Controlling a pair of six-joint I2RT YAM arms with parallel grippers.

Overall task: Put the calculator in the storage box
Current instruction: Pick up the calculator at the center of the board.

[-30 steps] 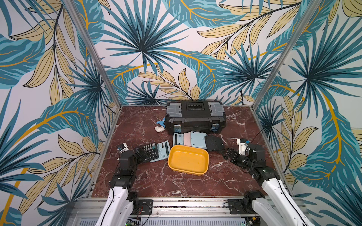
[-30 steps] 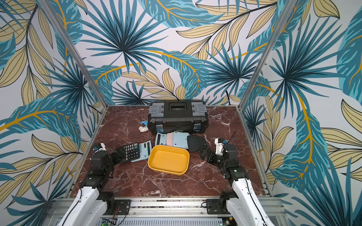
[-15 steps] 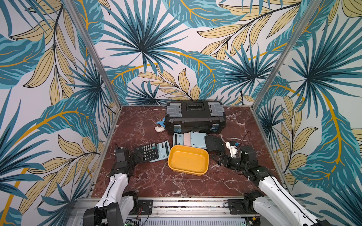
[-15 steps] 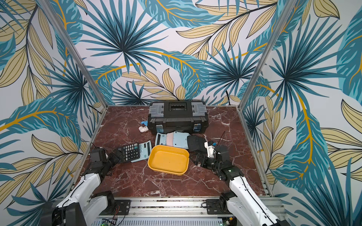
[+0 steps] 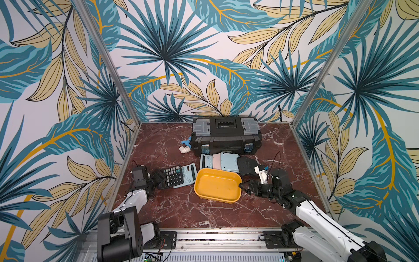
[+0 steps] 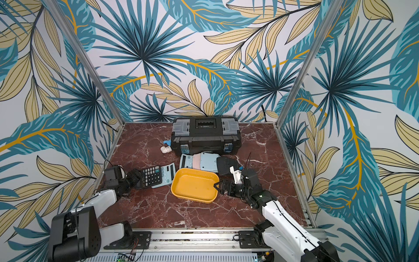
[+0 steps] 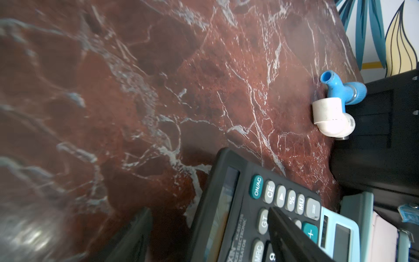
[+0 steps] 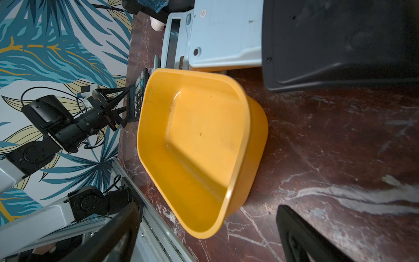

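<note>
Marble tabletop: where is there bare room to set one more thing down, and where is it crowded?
Free: the wide front strip of tabletop between the storage box and the front rail; the back left corner beside the pipe fittings; the strip right of the black toolbox. Crowded: the middle, where calculators lie between toolbox and storage box.

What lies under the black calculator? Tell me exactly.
A light blue calculator lies partly under the black calculator. Only its display end sticks out. The rest of it is covered, so nothing else beneath can be made out.
</note>
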